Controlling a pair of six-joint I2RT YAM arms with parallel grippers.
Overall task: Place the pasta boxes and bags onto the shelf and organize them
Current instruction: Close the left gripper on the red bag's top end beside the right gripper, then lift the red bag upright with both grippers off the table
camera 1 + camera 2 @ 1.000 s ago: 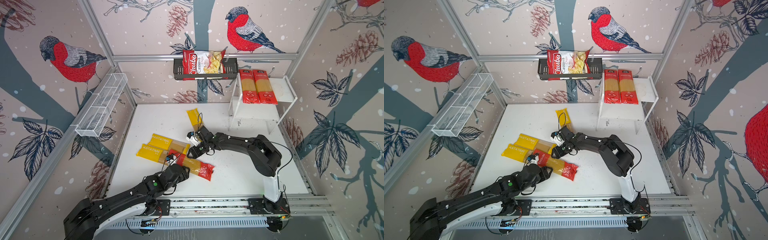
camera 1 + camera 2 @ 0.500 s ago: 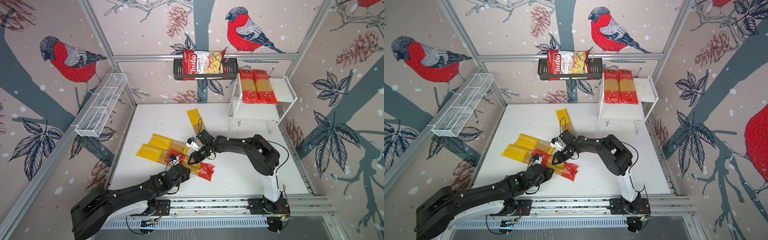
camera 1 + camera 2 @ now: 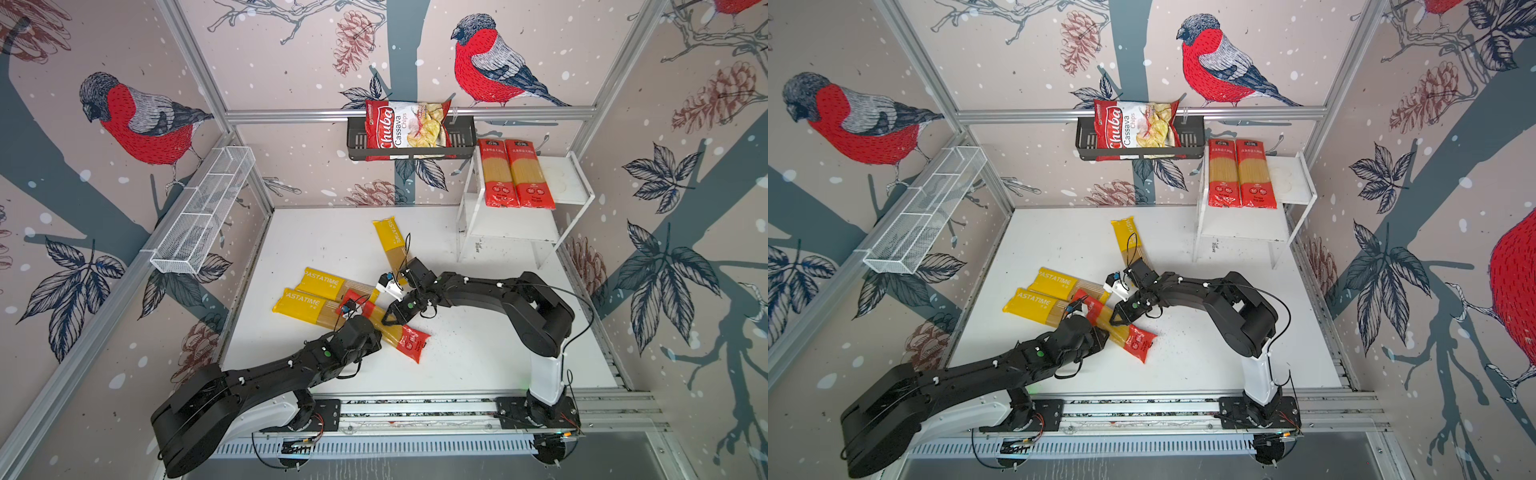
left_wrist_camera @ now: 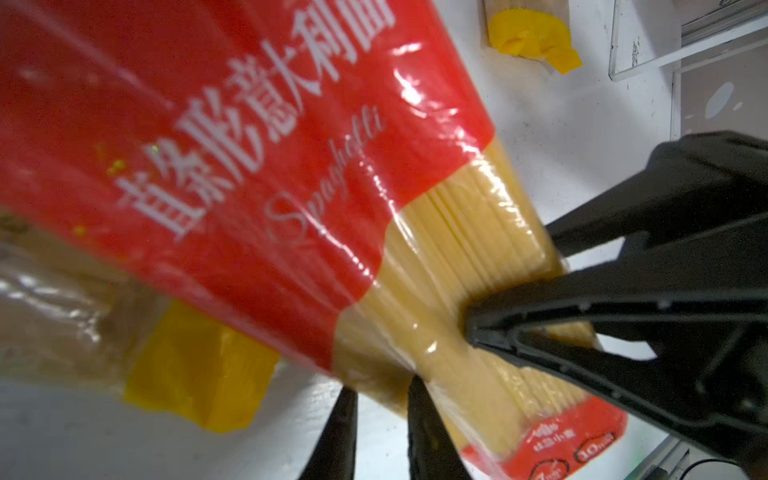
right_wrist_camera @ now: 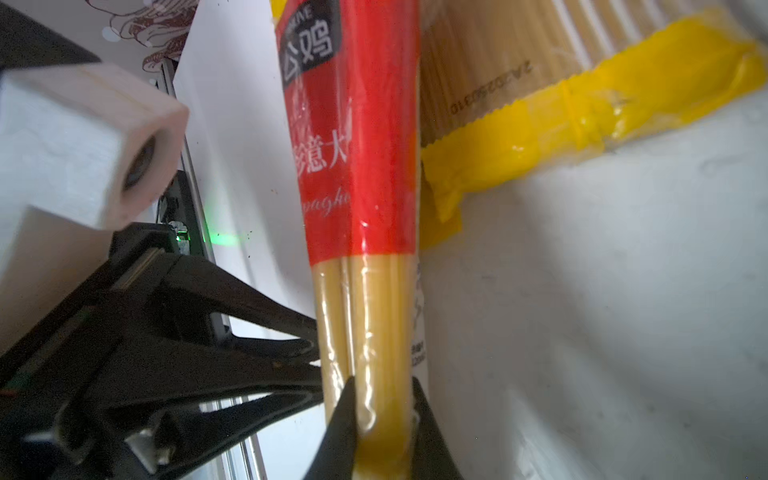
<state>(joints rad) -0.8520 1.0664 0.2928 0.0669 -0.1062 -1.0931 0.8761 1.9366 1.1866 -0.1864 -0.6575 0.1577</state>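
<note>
We look down on a white table (image 3: 478, 332) where both black arms meet at one red-ended spaghetti pack (image 3: 409, 338) (image 3: 1133, 338). In the left wrist view its red band (image 4: 249, 166) carries large white Chinese characters and the script word "Spaghetti"; in the right wrist view a black patch near its end (image 5: 309, 50) reads "公鸡". In both top views its long axis runs diagonally, with the far end over the ends of two yellow packs and the near red end pointing to the table's front right. The right gripper (image 3: 388, 318) (image 5: 384, 386) is clamped across the pack's clear middle, one finger on each side. The left gripper (image 3: 376, 328) (image 4: 380, 386) has its fingers nearly together, with the pack's long edge pinched between their tips. The two yellow packs, each printed "PASTATIME", lie parallel and touching, one farther back (image 3: 328, 284) and one nearer (image 3: 307, 305), their long axes running left to right on a slight slant. A third yellow pack (image 3: 392, 241) lies farther back, pointing roughly from back to front, its near end hidden by the right wrist. On the top board of the white shelf (image 3: 561, 178), at the back right, a red-ended pair (image 3: 528, 174) lies side by side, long axes running back to front. Beside the shelf, a black wall basket (image 3: 461, 139) holds a bag (image 3: 405, 129) marked "Chuba Cassava Chips".
</note>
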